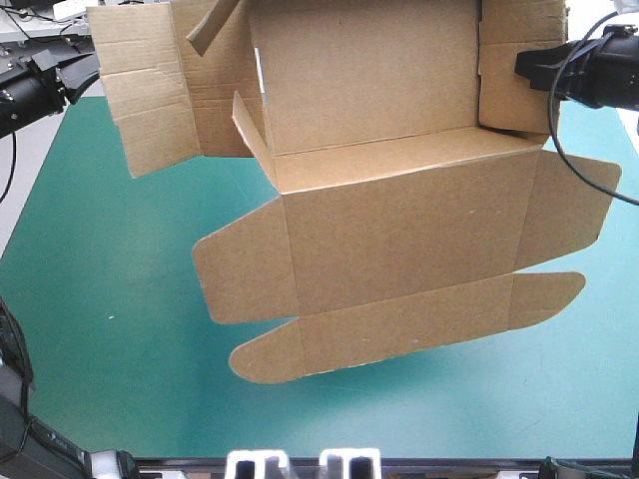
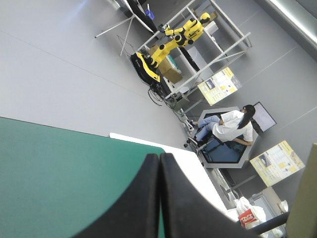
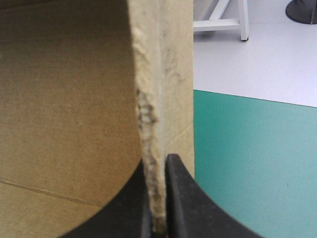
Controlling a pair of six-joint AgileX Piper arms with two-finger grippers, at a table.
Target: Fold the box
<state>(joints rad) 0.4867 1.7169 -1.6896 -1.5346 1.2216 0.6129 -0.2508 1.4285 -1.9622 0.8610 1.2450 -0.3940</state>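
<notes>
The brown box (image 1: 399, 230) hangs above the teal-green table (image 1: 90, 299) as a partly folded sheet with some walls raised and the near flaps still open, so some of the folding seems still to do. The right gripper (image 3: 158, 198) pinches its edge. The left gripper (image 2: 159, 198) is clenched on nothing.

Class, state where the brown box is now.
In the high view the box hangs over the teal-green table's middle, its far right edge clamped in the right hand.

table (image 1: 70, 299) | teal-green cover (image 1: 479, 399) | lies flat, smooth, 1 sheet
</notes>
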